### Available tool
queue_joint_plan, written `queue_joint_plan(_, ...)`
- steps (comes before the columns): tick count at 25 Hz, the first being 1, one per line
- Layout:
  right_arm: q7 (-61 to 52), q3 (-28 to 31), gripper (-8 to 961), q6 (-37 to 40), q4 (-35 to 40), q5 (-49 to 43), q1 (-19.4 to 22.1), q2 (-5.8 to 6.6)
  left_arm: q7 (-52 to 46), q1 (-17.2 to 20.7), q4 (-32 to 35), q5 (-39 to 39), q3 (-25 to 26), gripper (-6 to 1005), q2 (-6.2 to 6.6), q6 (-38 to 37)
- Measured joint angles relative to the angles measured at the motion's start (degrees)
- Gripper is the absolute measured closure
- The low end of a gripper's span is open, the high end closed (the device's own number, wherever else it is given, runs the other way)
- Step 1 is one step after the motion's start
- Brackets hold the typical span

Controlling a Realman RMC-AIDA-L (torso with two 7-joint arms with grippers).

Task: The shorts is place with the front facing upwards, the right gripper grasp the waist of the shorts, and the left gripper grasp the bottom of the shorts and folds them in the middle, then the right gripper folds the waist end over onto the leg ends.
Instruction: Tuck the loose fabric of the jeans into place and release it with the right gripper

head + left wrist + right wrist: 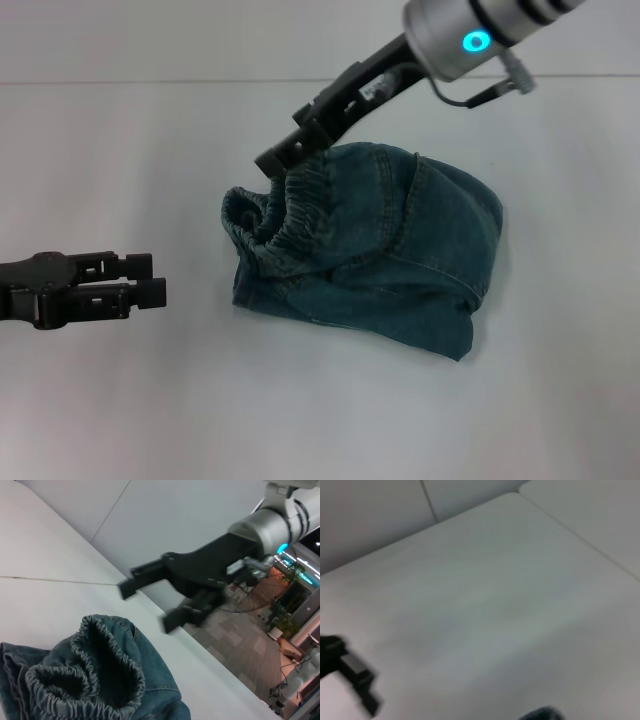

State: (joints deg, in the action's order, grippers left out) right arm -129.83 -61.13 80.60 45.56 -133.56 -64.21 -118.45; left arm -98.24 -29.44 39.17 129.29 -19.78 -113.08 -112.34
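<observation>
White counter [330,410] fills the head view, with a faint seam line running across its far part.

Left gripper [158,282] sits at the left edge, held well above the counter, pointing toward the shorts and well apart from them. Fingers are apart with a gap and nothing between them, so open and empty.

Shorts [400,250] lie in a folded denim bundle at centre. The gathered elastic waist [285,225] is bunched on the bundle's left side, facing the left gripper, and stands up as an open, rumpled ring; the left wrist view shows it as a dark gathered opening [107,665]. The near edge of the denim lies flat on the counter, with one corner sticking out at the near right. Can't pick out the leg ends from the rest of the folded cloth.

Right gripper [290,150] comes in from the upper right, with a cyan light on its silver wrist. Its tips are in the air above the far rim of the waist. In the left wrist view the right gripper [145,602] has its fingers spread with a clear gap, holding nothing, above the waist rather than clamped on it.
</observation>
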Motion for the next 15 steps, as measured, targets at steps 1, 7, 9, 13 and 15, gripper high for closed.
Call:
queue_joint_plan(1,-0.01,0.49,8,2.41,0.67,0.09,0.23,0.24,0.01,0.00,-0.07,0.00,0.00,224,0.00,0.06)
queue_joint_plan(7,-0.05,0.44,8,12.00,0.45,-1.72,1.12,0.23,0.02,-0.05,-0.14,0.00,-0.07,224,-0.03,0.23)
queue_joint_plan(9,-0.05,0.36,8,11.95,0.03,-3.48,1.53,-0.45,0.00,-0.17,-0.15,0.00,-0.08,224,-0.03,0.30)
queue_joint_plan(13,0.05,-0.64,9,8.35,-4.21,-5.07,1.31,-1.09,-0.20,-0.51,-0.15,0.00,-0.18,223,-0.04,0.63)
queue_joint_plan(15,-0.06,-1.63,9,4.73,-6.94,-5.02,1.07,-1.31,-0.25,-0.57,-0.15,0.00,-0.25,223,-0.05,0.86)
